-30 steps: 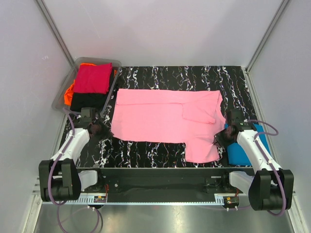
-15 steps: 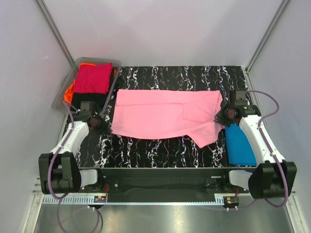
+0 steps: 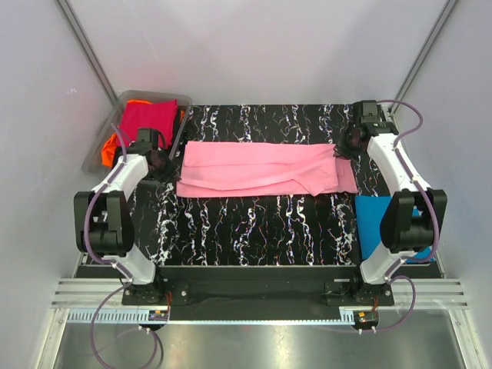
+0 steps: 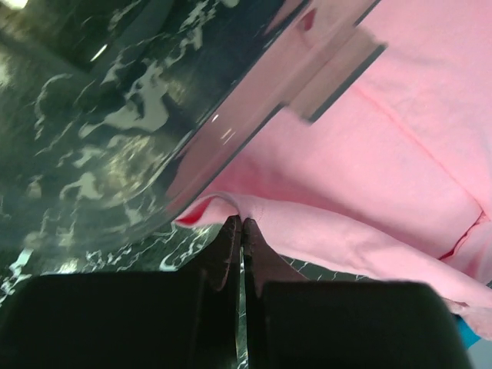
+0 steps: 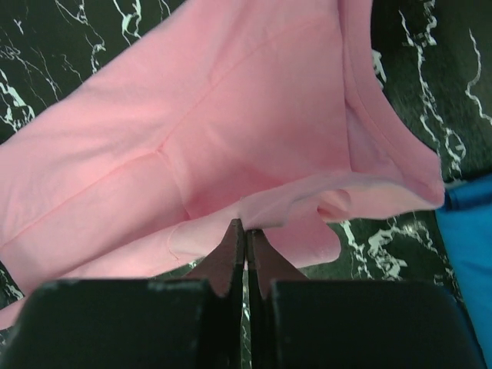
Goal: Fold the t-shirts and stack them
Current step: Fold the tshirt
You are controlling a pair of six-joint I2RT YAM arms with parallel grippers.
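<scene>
Pink, the t-shirt [image 3: 257, 169] lay in a band across the table [image 3: 254, 223], long axis left-right, with both arms stretched to its ends. Left wrist view: the left gripper [image 4: 241, 231] was clamped on its edge. Right wrist view: the right gripper [image 5: 245, 231] pinched a fold.

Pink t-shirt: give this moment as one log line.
pink t-shirt: folded lengthwise | left gripper: shut on it | right gripper: shut on it
</scene>
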